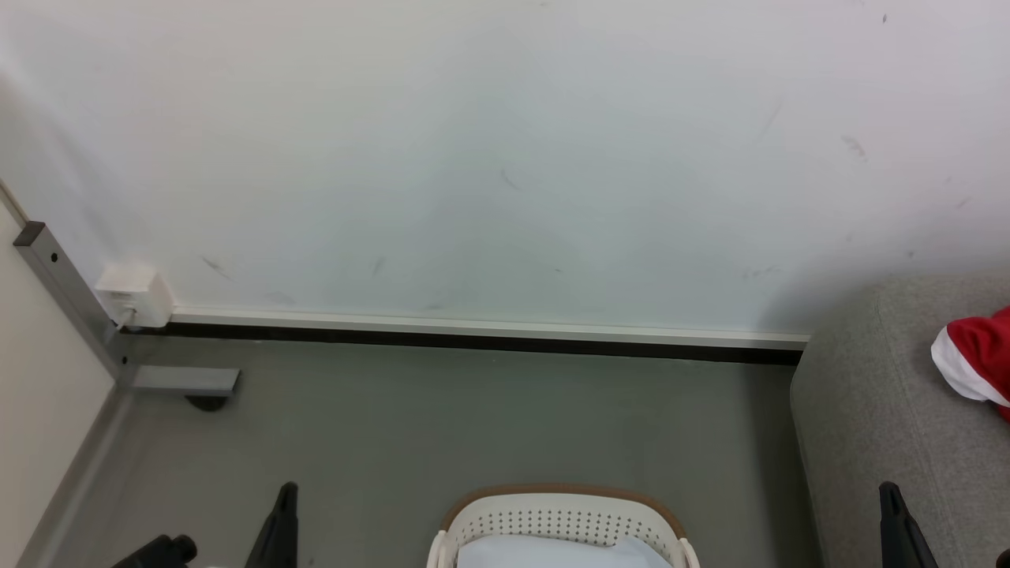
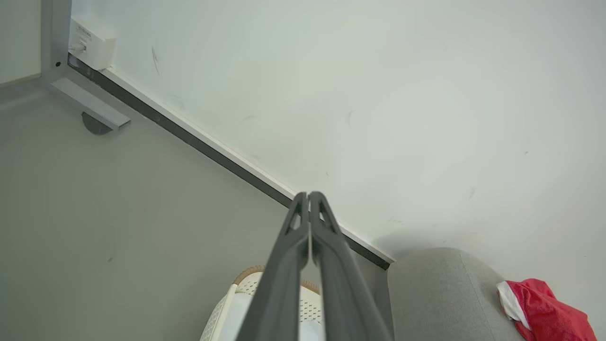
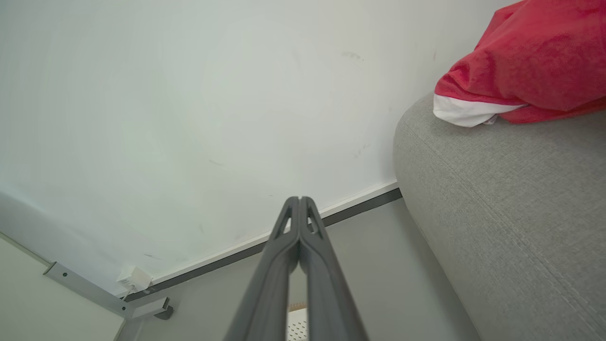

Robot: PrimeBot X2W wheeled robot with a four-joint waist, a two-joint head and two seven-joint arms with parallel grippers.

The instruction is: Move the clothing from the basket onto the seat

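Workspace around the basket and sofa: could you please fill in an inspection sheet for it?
surface: grey floor, with the basket standing on it beside the seat, a gap between them.
job's things: red clothing lies on the seat, outside the basket.
clutter: white cloth inside the basket.
grippers: left gripper and right gripper both shut, holding nothing.
cables: white cord plugged into the white box at the skirting.
surroundings: scuffed white wall, white box at the skirting, grey metal frame foot in the corner.

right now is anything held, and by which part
Nothing is held: the left gripper and right gripper are shut empty; the clothing lies on the seat.
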